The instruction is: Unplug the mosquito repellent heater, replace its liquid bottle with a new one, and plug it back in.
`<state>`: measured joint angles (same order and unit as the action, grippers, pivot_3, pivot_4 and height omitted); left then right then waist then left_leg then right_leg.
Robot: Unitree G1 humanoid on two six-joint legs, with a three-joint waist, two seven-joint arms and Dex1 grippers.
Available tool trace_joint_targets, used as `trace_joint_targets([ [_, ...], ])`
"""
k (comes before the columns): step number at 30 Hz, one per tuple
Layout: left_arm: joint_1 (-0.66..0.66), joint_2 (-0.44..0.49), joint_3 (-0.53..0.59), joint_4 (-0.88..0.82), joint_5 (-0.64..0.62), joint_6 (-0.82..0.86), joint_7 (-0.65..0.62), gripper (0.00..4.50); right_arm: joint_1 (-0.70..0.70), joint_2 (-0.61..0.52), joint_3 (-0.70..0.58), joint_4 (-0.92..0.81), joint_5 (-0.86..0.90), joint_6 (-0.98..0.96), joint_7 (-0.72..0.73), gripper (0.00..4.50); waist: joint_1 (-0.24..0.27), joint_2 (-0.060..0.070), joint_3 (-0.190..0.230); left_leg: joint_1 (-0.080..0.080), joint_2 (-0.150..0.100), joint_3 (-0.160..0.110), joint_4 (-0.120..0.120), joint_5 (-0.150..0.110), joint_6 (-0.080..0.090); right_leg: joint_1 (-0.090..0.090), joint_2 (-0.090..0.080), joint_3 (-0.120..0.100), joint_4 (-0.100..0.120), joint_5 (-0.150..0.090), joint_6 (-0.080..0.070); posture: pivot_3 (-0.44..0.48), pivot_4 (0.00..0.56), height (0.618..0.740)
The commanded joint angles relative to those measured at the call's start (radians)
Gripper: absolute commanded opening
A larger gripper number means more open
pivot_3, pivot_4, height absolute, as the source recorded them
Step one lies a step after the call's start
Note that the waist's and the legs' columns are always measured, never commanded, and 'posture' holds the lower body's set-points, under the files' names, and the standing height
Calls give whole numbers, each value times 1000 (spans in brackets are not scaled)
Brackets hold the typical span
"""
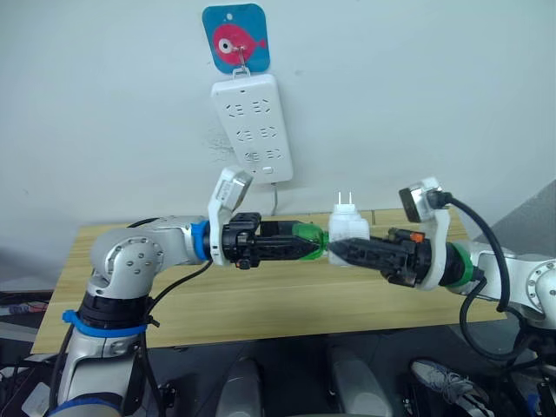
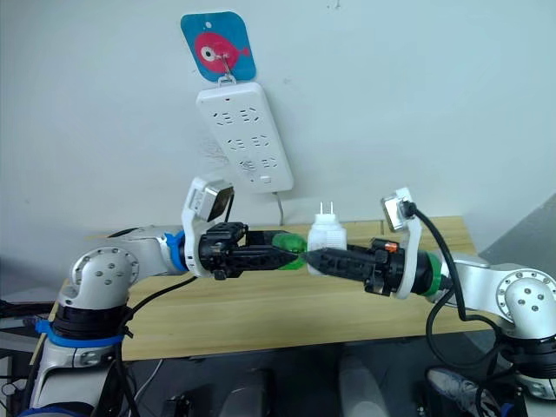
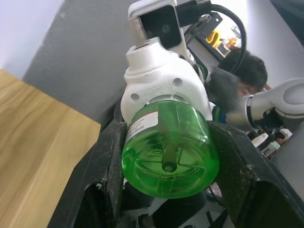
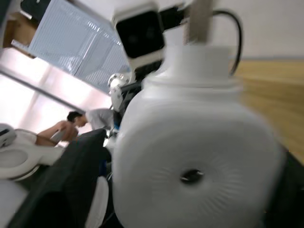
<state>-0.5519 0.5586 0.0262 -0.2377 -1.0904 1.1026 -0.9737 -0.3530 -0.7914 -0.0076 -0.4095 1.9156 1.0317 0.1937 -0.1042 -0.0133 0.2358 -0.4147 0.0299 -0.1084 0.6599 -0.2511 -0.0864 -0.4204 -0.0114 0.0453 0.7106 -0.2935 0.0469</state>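
The heater (image 1: 348, 229) is unplugged and held in the air above the wooden table (image 1: 261, 300), over the middle of its back edge, with its two metal prongs pointing up. A green bottle (image 1: 309, 239) is joined to the heater's side and sticks out sideways toward the robot's left.

The left gripper (image 1: 314, 245) pinches the green bottle: in the left wrist view its two black fingers (image 3: 107, 166) press against opposite sides of the clear green body (image 3: 170, 152), whose round base faces the camera with a wick at its centre. The white heater (image 3: 161, 80) sits just beyond the bottle's far end.

The right gripper (image 1: 339, 250) comes in from the other side and opens around the white heater; in the right wrist view the heater's round face (image 4: 194, 161), with a small hole in the middle, sits between the dark fingers.

On the wall behind, a white power strip (image 1: 253, 127) hangs from a hook on a blue card with a pink fish (image 1: 235, 37). Its cable (image 1: 274, 201) drops behind the table's back edge.
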Motion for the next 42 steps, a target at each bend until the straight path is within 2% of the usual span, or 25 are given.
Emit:
trace_joint_targets([
  [1, -5, -12, 39, 13, -1, -35, 12, 2299, 7, -34, -19, -29, 34, -5, -2, 4500, 1, 0, 0, 0, 0, 0, 0, 0, 0, 0, 0, 0, 0, 0, 0, -141, 200, 725],
  [7, -18, -53, 71, 58, -20, -39, 73, 2299, 32, -76, -47, -53, -28, -7, 29, 4500, 6, 0, 0, 0, 0, 0, 0, 0, 0, 0, 0, 0, 0, 0, 0, -147, 199, 725],
  [10, -28, -76, 85, 78, -10, -46, 104, 2299, 88, -124, -64, -140, -228, 3, 136, 4500, 13, 0, 0, 0, 0, 0, 0, 0, 0, 0, 0, 0, -1, 0, 0, -152, 198, 725],
  [12, -39, -79, 84, 91, 13, -59, 117, 2299, 163, -193, -36, -204, -484, -51, 250, 4332, 17, 0, 0, 0, 0, 0, 0, 0, 0, 0, 0, -1, -1, 0, 0, -157, 196, 725],
  [14, -45, -71, 81, 96, 10, -47, 110, 2299, 221, -234, -10, -208, -697, -145, 343, 3893, 18, 0, 0, 0, 0, -1, 0, 0, 0, 0, 0, -1, -2, 0, 0, -162, 196, 725],
  [18, -46, -43, 75, 84, -27, 6, 83, 2299, 226, -166, -5, -121, -964, -324, 363, 2371, 13, 0, 0, 0, 0, 1, 1, 0, 0, 1, 0, 1, -4, -2, 6, -169, 196, 725],
  [20, -46, -28, 72, 72, -50, 38, 67, 2299, 179, -111, -4, -73, -1028, -377, 381, 1635, 9, 0, 0, 0, 0, 1, 1, 0, 0, 1, 0, 1, -4, -2, 6, -169, 195, 725],
  [24, -58, -8, 82, 68, -125, 120, 59, 2299, 3, -5, 2, 57, -1034, -371, 447, 103, -4, 0, 0, 0, 0, 1, 1, 0, 0, 1, 1, 1, -3, 1, 1, -170, 193, 725],
  [27, -67, -2, 82, 65, -152, 149, 63, 2299, -70, 44, 42, 113, -1098, -391, 503, 0, -5, 0, 0, 0, 0, 0, 0, 0, 0, 1, 1, 0, -3, 1, 1, -163, 191, 725],
  [31, -74, -4, 85, 68, -167, 163, 78, 2299, -108, 81, 78, 90, -1091, -354, 583, 0, -3, 0, 0, -1, 0, 0, 0, 0, 0, 0, -1, -1, -3, 0, 1, -158, 191, 725],
  [35, -72, -12, 97, 81, -164, 153, 105, 2299, -93, 89, 68, -10, -996, -256, 620, 0, -2, 0, 0, -1, 0, -1, 1, 0, 0, 1, -1, -1, -2, 1, 1, -149, 194, 725],
  [42, -51, -17, 103, 81, -134, 122, 133, 2299, -64, 83, 1, -110, -862, -142, 595, 0, -2, 0, 0, 0, 0, -1, 1, 0, 0, 1, -1, -1, -2, 1, 1, -155, 197, 725],
])
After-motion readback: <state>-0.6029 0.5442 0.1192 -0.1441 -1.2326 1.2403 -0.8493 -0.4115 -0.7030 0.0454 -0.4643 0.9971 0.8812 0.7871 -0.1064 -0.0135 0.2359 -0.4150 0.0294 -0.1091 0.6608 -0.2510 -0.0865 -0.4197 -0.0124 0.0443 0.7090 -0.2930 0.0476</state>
